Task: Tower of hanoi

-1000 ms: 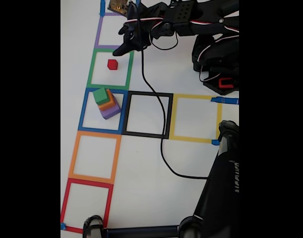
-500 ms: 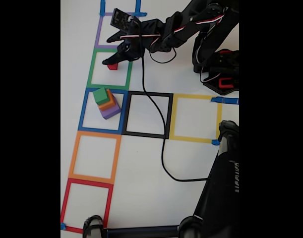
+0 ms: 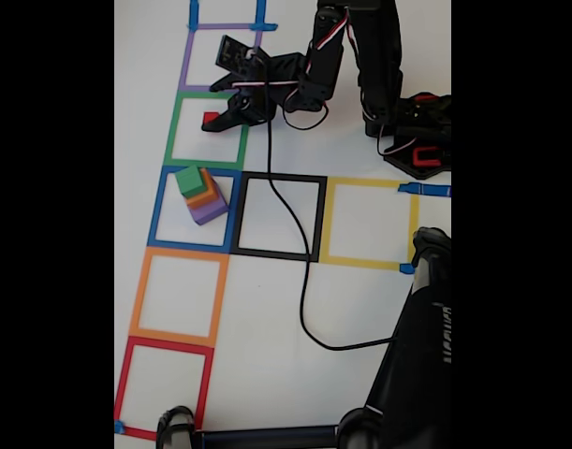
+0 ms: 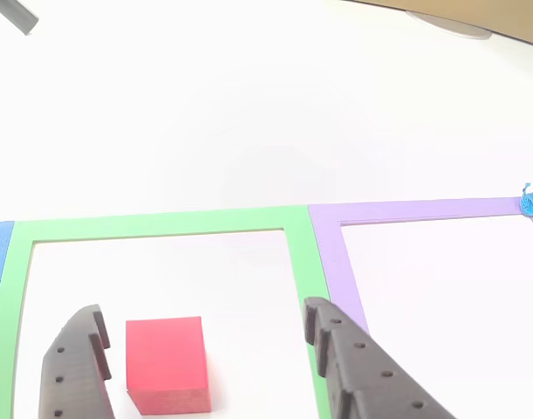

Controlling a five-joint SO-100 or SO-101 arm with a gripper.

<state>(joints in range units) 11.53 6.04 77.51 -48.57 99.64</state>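
Gripper: your gripper (image 4: 205,367) sits low over the green square (image 3: 174,126), fingers spread wide and holding nothing.
Red cube: the red cube (image 4: 165,362) lies on the table inside the green square, between the two fingers; in the other view it is close to the left finger (image 4: 74,371) and clear of the right one.
Stack: the green, orange and purple blocks (image 3: 200,195) are piled in the blue square (image 3: 158,208), which borders the green square on the side away from the purple square (image 3: 185,58).
Progress: you have the pile of three built; judging by the layout, the red cube is the one piece left outside it.
Left to do: you have yet to close on the red cube, lift it and carry it to whichever square the puzzle calls for.
Hard to see: in the fixed view the gripper covers most of the red cube, leaving a sliver.
Cut off: the other view crops the fingers' lower ends, so you cannot judge contact there.
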